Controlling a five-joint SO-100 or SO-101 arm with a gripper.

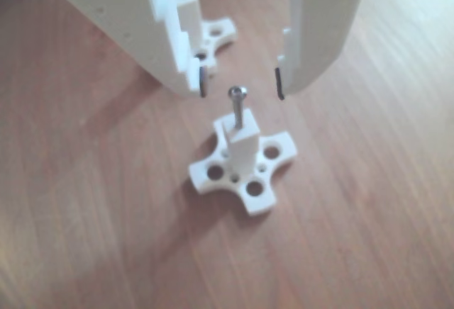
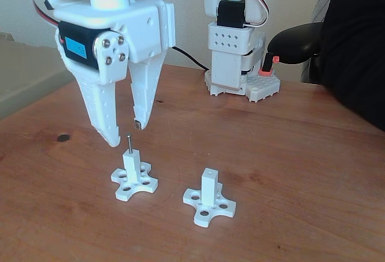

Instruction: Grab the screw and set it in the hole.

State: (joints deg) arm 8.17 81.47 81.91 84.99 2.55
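Observation:
The thin grey screw stands upright in the top of a white square post on a cross-shaped base. The hole it sits in is covered by the screw's shaft. My gripper is open, its white fingers on either side of the screw's head and just above it, not touching it. A second identical post stands apart, with a small hole showing in its top face.
The wooden table carries the arm's white base at the back. A dark shape and a black padded rest sit at the right edge. A dark knot marks the wood on the left.

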